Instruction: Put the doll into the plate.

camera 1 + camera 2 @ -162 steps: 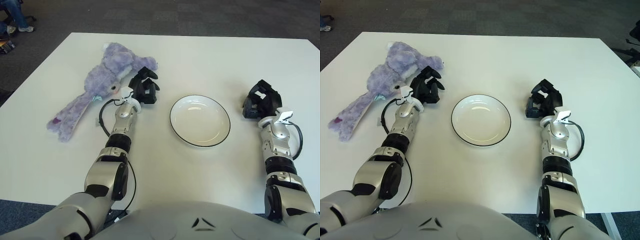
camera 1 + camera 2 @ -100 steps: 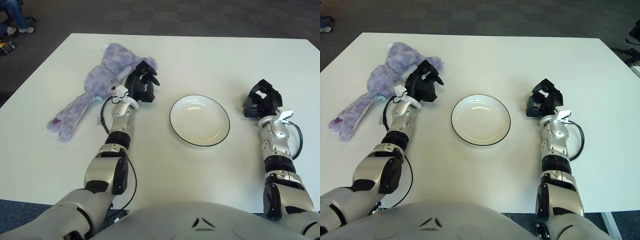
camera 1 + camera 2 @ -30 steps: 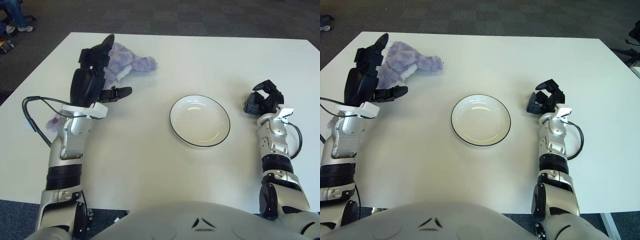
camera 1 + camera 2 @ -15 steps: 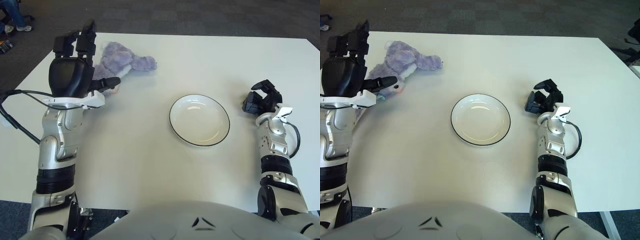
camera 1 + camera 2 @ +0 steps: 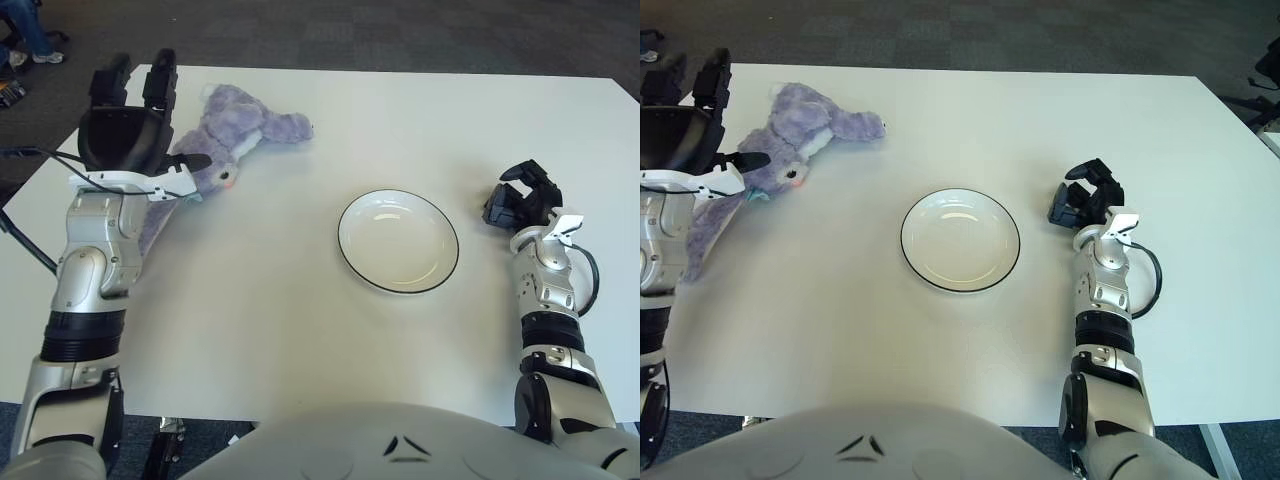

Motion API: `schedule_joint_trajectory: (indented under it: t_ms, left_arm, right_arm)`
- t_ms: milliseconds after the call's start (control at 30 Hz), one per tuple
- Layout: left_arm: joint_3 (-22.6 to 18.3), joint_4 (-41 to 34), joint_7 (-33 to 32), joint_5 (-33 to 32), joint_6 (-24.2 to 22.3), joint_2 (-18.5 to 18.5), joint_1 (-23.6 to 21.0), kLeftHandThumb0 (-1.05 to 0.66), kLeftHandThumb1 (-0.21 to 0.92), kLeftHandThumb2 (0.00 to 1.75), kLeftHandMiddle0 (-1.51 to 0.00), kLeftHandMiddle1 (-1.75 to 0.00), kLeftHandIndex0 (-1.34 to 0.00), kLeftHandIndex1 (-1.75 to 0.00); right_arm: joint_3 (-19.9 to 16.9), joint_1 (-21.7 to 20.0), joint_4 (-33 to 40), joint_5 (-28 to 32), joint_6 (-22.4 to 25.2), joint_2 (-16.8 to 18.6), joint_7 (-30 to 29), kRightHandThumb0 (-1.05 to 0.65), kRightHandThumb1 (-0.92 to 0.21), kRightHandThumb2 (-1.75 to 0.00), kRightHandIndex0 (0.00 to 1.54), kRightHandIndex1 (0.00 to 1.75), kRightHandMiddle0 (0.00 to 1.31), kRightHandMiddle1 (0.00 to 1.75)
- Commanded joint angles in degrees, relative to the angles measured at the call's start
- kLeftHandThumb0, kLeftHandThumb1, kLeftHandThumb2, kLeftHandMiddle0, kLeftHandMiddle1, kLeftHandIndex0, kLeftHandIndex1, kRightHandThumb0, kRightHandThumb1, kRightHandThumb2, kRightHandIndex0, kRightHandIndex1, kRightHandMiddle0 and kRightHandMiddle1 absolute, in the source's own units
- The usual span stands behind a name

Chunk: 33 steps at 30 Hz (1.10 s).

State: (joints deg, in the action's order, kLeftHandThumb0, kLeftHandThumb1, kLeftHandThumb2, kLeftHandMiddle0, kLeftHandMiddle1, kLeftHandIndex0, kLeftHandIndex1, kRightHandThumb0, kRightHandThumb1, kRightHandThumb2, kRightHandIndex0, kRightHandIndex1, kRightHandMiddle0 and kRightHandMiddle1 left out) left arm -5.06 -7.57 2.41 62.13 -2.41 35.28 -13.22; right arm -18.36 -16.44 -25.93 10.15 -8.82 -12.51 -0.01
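Observation:
A purple plush doll (image 5: 235,130) lies on the white table at the far left, stretched from upper right to lower left. A white plate with a dark rim (image 5: 398,241) sits empty in the middle of the table. My left hand (image 5: 128,125) is raised above the doll's left side, fingers spread and holding nothing; it hides part of the doll's body. My right hand (image 5: 521,197) rests on the table to the right of the plate, fingers curled and empty.
The table's left edge (image 5: 40,170) runs close by my left arm. A black cable (image 5: 25,235) hangs from the left forearm. Dark carpet lies beyond the table, with a person's legs and a chair at the far left corner (image 5: 30,35).
My left hand has risen from beside the doll and swung left and back, opening as it went. The doll and plate have stayed put. My right hand has barely moved.

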Motion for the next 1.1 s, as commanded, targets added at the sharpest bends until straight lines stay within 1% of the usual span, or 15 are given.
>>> schedule_joint_trajectory:
  t_ms: [0, 200, 267, 333, 433, 667, 933, 1067]
  left_arm:
    - [2.1, 0.5, 0.8, 2.1, -1.5, 1.7, -0.8, -0.99, 0.92, 0.37, 0.0, -0.01, 0.0, 0.0]
    - [4.5, 0.7, 2.4, 3.6, -4.3, 2.1, -1.4, -1.03, 0.92, 0.43, 0.0, 0.0, 0.0, 0.0]
    - [5.5, 1.7, 2.8, 4.0, -5.0, 2.1, -2.2, -1.04, 0.92, 0.46, 0.0, 0.0, 0.0, 0.0]
    - [6.8, 4.9, 2.5, 4.3, -5.3, 2.0, -4.3, -1.04, 0.92, 0.47, 0.0, 0.0, 0.0, 0.0]
    - [8.8, 10.5, 1.7, 4.0, -5.1, 2.0, -7.2, -1.05, 0.92, 0.49, 0.0, 0.0, 0.0, 0.0]
    - [12.0, 17.7, 1.0, 2.4, -4.1, 2.4, -10.6, -1.05, 0.92, 0.58, -0.04, -0.02, 0.0, 0.0]
    - [13.4, 19.8, 1.1, -2.2, -1.6, 2.9, -11.3, -1.05, 0.92, 0.67, -0.08, -0.04, 0.0, 0.0]
    - [13.5, 20.1, 1.8, -5.1, -0.1, 3.1, -11.3, -1.05, 0.92, 0.69, -0.1, -0.05, 0.0, 0.0]
  right_arm:
    - [0.5, 2.6, -1.2, 0.1, 3.3, 1.5, -0.4, 0.0, -0.09, -1.57, 0.8, 1.7, 0.54, 1.75]
    - [0.3, 2.4, -1.7, 0.4, 3.4, 1.2, -0.1, 0.0, -0.09, -1.57, 0.8, 1.7, 0.54, 1.75]
    - [0.4, 2.5, -1.5, 0.3, 3.6, 1.2, -0.1, 0.0, -0.09, -1.57, 0.8, 1.7, 0.54, 1.75]
    - [0.5, 2.5, -1.4, 0.2, 3.8, 1.1, -0.1, 0.0, -0.09, -1.57, 0.8, 1.7, 0.54, 1.75]
    - [0.6, 2.6, -1.2, 0.1, 4.3, 1.0, 0.0, 0.0, -0.09, -1.57, 0.8, 1.71, 0.54, 1.75]
    - [0.7, 2.7, -0.6, 0.1, 5.4, 0.9, -0.2, 0.0, -0.09, -1.57, 0.8, 1.71, 0.54, 1.75]
    - [0.7, 2.8, -0.3, 0.1, 6.1, 0.7, -0.3, 0.0, -0.09, -1.57, 0.8, 1.71, 0.54, 1.75]
    - [0.8, 2.9, 0.0, 0.0, 6.6, 0.6, -0.3, 0.0, -0.09, -1.57, 0.8, 1.71, 0.54, 1.75]
